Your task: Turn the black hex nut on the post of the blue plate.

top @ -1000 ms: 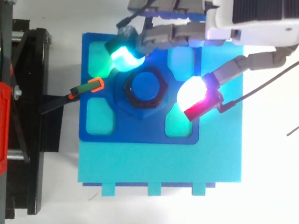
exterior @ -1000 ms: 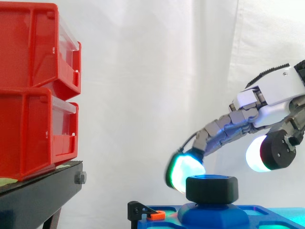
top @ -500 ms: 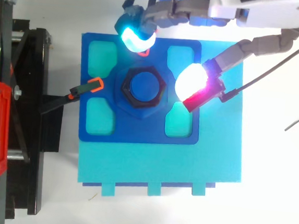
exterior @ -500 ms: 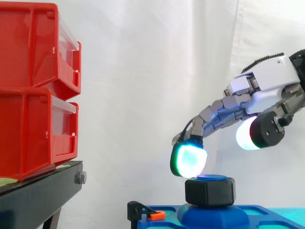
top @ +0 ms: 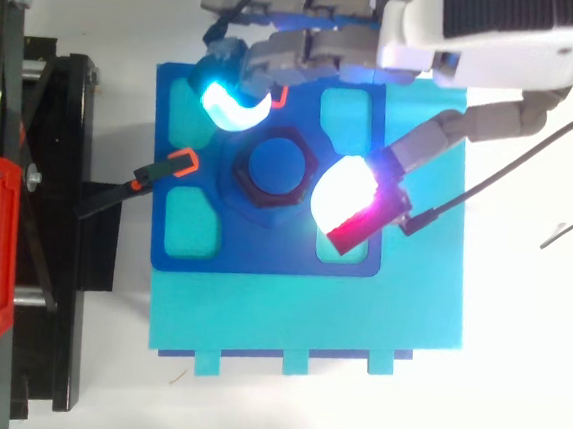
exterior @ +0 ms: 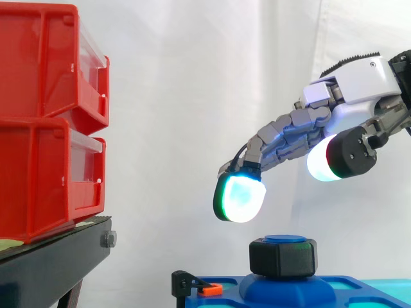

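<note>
The black hex nut (exterior: 283, 256) (top: 275, 168) sits on the blue post of the blue plate (top: 262, 263) (exterior: 359, 283). My hand (exterior: 359, 96) (top: 484, 26) hovers clear above it, reaching in from the right. Its fingers (exterior: 240, 196) (top: 231, 104) stretch out to the left with cyan-green glowing pads, and the thumb (exterior: 337, 157) (top: 349, 192) with its white-red pad hangs at the nut's right. The hand is open and holds nothing; a clear gap separates the pads from the nut.
Two stacked red bins (exterior: 51, 122) stand on a black stand (exterior: 51, 263) at the left. A small black clamp with an orange tip (top: 175, 164) (exterior: 204, 287) touches the plate's left edge. The plate lies on a cyan base (top: 308, 317).
The hand has lifted off the nut, rising and closing a little; the glowing fingertips moved up and left, and the thumb swung toward the nut's right side from above. The nut stays on the post.
</note>
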Controlling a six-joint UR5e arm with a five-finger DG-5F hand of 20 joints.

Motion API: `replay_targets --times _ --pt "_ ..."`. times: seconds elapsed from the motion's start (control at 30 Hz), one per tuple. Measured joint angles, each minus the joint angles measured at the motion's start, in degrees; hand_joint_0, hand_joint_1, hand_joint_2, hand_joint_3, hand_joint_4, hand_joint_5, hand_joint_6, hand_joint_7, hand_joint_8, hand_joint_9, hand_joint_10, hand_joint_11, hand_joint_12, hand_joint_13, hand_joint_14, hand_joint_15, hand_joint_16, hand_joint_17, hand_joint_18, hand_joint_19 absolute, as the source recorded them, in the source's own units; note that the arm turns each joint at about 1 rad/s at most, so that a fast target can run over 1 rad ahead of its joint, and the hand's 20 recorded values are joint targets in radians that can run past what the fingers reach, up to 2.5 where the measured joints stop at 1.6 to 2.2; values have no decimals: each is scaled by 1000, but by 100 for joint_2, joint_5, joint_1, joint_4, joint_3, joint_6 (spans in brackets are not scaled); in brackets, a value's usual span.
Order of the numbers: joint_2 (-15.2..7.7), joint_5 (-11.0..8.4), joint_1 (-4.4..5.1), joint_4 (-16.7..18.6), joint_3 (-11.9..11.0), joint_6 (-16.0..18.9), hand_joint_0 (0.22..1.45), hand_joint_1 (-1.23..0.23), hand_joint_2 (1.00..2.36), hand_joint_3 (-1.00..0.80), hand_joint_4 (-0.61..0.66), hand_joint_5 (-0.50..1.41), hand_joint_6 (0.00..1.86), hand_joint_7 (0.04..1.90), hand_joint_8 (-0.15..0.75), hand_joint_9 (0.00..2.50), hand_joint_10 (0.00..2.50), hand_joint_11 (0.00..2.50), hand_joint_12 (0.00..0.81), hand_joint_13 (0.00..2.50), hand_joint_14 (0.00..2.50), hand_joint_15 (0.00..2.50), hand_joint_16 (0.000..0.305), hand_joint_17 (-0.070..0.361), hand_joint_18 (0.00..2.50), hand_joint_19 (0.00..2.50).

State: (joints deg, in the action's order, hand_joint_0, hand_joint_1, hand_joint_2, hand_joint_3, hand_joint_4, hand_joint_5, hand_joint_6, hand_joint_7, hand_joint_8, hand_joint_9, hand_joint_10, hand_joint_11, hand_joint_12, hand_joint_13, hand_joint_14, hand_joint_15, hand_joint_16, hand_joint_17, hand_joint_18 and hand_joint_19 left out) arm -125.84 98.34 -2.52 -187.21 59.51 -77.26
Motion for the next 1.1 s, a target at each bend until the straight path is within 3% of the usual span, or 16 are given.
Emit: replay_targets --times 0.3,0.6,0.83,1.1 --pt "-2 -353 319 40 3 52 484 -374 1000 -500 136 -224 502 692 194 164 0 0 337 200 0 0 60 134 0 84" --pt "-1 -621 535 2 140 93 484 -373 1000 -500 137 -223 502 696 193 161 0 0 338 196 0 0 59 133 0 77" --pt "4 -719 626 -71 206 150 484 -370 1000 -500 136 -223 502 693 193 160 0 0 338 194 0 0 59 134 0 83" --pt "6 -690 630 -184 205 221 484 -369 1000 -500 135 -223 502 695 194 160 0 0 339 196 0 0 59 134 0 83"
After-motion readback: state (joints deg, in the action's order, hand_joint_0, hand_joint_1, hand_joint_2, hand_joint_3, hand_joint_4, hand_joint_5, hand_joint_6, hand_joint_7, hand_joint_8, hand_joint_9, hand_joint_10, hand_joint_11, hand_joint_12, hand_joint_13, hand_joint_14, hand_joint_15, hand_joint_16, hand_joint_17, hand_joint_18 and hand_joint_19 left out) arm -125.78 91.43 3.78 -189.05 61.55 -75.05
